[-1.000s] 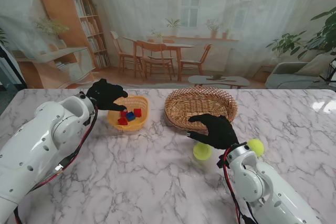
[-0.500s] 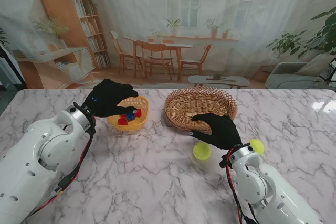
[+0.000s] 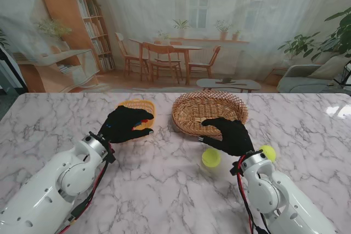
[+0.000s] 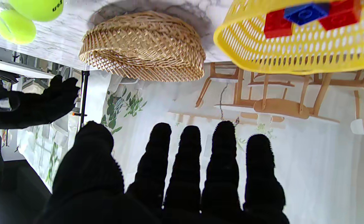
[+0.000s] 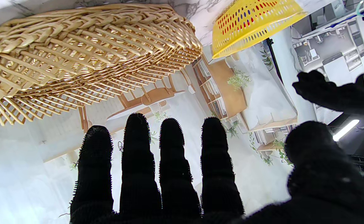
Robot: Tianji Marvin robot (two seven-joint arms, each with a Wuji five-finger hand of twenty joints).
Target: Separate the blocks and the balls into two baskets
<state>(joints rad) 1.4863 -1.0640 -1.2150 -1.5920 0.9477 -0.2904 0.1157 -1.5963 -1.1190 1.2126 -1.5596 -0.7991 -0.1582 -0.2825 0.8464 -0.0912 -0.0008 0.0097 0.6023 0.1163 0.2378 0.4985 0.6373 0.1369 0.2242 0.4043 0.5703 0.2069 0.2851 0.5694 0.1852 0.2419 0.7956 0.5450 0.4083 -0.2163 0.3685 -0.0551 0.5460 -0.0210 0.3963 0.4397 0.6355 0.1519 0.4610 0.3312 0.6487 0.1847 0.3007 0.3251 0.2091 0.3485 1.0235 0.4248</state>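
white marble-patterned table top (image 3: 164,190) with grey veins fills the lower half of the stand frame. printed room backdrop (image 3: 181,31) spans the upper half: wooden bookshelf (image 3: 82,31) upper left, wooden dining table with chairs (image 3: 170,58) centre, green plant (image 3: 323,42) upper right.

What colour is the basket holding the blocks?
Yellow; the basket shows best in the left wrist view.

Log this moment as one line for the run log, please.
left hand: open, by yellow basket | blocks: in yellow basket | right hand: open, over table | balls: two on table | wicker basket: no balls visible
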